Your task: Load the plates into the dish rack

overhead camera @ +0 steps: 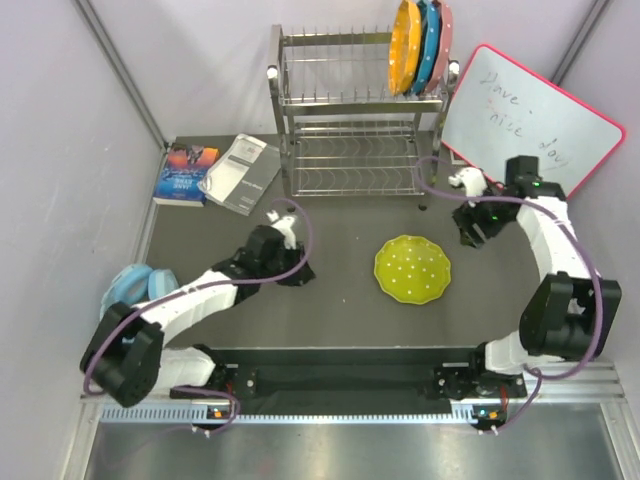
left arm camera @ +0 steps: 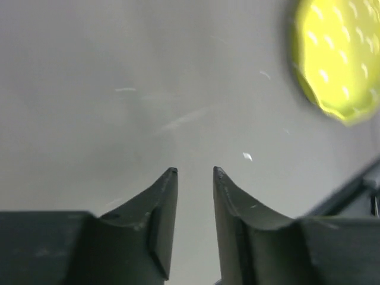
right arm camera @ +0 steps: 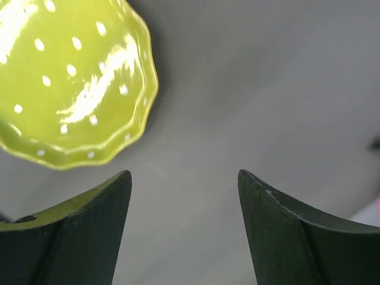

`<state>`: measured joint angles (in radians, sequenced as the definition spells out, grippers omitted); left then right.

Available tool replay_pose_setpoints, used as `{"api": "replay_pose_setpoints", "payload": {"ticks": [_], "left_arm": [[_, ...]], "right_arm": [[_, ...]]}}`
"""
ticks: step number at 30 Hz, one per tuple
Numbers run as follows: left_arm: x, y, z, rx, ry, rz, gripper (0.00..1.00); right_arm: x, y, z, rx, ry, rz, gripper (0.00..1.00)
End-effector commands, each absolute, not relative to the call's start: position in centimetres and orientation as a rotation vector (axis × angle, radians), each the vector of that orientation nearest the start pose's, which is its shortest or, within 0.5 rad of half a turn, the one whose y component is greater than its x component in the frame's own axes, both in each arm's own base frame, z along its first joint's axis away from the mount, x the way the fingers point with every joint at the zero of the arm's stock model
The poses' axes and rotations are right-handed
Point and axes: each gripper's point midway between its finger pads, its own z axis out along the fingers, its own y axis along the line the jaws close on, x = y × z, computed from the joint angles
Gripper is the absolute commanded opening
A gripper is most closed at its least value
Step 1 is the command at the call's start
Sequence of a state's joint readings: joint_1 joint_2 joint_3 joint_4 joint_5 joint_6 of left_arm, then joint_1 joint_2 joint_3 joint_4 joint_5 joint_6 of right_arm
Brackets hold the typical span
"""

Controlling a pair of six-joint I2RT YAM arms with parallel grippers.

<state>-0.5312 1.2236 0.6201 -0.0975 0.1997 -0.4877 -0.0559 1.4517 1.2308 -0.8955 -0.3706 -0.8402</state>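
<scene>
While the round, scalloped yellow-green plastic plate (overhead camera: 412, 269) lies flat on the dark table (overhead camera: 340, 300) — three other plates (overhead camera: 428, 42) slotted in the shiny steel wire rack (overhead camera: 345, 150) — the left gripper (left arm camera: 195, 172) gapes narrowly, the right gripper (right arm camera: 184, 175) widely, both empty.

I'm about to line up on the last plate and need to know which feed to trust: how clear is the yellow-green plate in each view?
Left wrist: the yellow-green plate is smeared and washed out at the upper right, its dots streaked. Right wrist: the rim is crisp, but white glare streaks cross its face. Top external: evenly lit and sharp, dots distinct.
</scene>
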Motion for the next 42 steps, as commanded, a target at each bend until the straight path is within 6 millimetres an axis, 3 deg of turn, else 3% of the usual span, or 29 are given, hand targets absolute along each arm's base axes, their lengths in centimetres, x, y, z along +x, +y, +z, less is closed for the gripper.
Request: {"api": "replay_pose_setpoints", "payload": {"ticks": [1,5,9,11,12,17,22,35,42], "left_arm": [[25.2,-27.3,9.9,0.409,2.203,-0.898,0.33],[24.2,-30.9,9.3,0.524,2.189,-0.939,0.31],[23.9,-32.9,6.7,0.573,2.250,-0.945,0.24],[24.2,-33.9,6.4,0.577,2.247,-0.956,0.22],[24.3,-34.2,5.6,0.578,2.267,-0.950,0.21],[25.3,-36.3,5.4,0.585,2.270,-0.967,0.19],[25.8,-37.9,4.6,0.602,2.290,-0.977,0.18],[25.4,-40.2,3.2,0.683,2.350,-0.988,0.10],[24.0,-41.2,2.8,0.758,2.342,-0.987,0.09]], "right_arm": [[29.2,0.5,11.0,-0.945,2.493,0.547,0.73],[30.6,0.2,10.2,-0.860,2.494,0.749,0.73],[31.0,0.8,7.7,-0.870,2.523,0.942,0.74],[31.6,1.0,7.4,-0.867,2.510,0.997,0.74],[31.2,1.2,6.5,-0.865,2.529,1.071,0.74],[29.9,2.2,5.2,-0.889,2.541,1.239,0.76],[28.6,3.6,3.7,-0.979,2.541,1.250,0.76],[26.7,7.0,2.6,-0.870,2.522,1.395,0.77],[27.6,8.3,2.8,-0.729,2.503,1.413,0.76]]}}
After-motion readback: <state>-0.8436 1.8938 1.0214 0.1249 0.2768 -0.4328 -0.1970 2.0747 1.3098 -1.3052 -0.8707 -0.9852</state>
